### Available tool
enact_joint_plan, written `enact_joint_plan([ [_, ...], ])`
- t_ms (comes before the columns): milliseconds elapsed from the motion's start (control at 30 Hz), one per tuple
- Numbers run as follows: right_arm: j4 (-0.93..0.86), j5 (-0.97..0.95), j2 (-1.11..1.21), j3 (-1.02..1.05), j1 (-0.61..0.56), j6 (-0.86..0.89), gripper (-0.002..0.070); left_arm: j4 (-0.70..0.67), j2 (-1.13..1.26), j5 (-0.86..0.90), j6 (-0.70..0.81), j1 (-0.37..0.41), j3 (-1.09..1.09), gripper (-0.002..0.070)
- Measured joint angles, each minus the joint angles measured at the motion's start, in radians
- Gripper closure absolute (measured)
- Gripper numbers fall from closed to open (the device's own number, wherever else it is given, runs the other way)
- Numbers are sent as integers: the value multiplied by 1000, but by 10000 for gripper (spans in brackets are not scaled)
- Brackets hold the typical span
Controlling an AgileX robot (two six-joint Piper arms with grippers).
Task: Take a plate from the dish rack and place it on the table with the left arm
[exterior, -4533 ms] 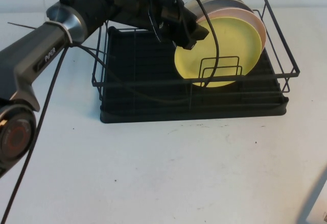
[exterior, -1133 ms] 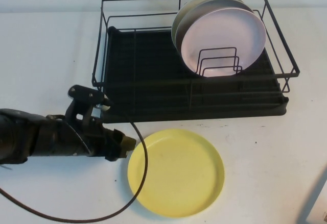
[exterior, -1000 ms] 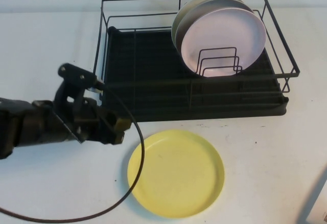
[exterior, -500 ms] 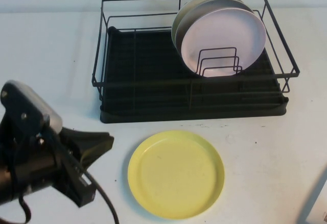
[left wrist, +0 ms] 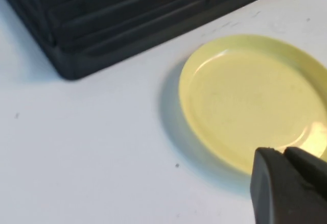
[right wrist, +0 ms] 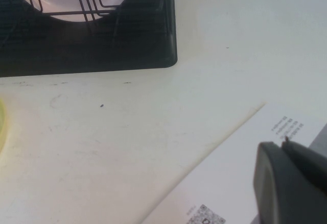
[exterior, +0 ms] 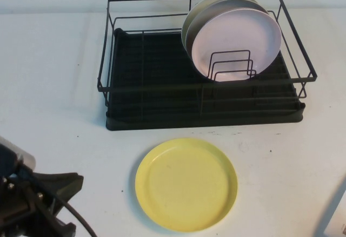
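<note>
The plate [exterior: 186,183] is lying flat on the table [exterior: 281,161], just in front of the rack [exterior: 205,119]. The left gripper [left wrist: 288,183], jaws pressed together, is sitting apart from it; the right gripper [right wrist: 291,180], jaws also together, is parked aside. The plate is looking light, stiff and slick, best pinched at its raised rim.

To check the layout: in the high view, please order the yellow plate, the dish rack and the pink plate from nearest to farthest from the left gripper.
From the left gripper, low at the table's left:
1. Yellow plate, flat on the table.
2. Dish rack, behind it.
3. Pink plate, upright in the rack's right side.
</note>
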Motion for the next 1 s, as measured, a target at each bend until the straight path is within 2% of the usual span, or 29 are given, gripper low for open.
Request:
enact_joint_plan([
  [200,0,0,0,0,0,0,694,33,-134,-145,-124,0,124,675],
  [567,0,0,0,0,0,0,694,51,-372,-438,-185,0,314,676],
  [667,0,0,0,0,0,0,694,151,-437,-482,-284,0,376,676],
  [800,0,0,0,0,0,0,694,414,-508,-523,-566,3,459,676],
  [867,0,0,0,0,0,0,694,495,-540,-517,-686,19,476,676],
  [1000,0,0,0,0,0,0,694,570,-593,-451,-761,91,478,676],
])
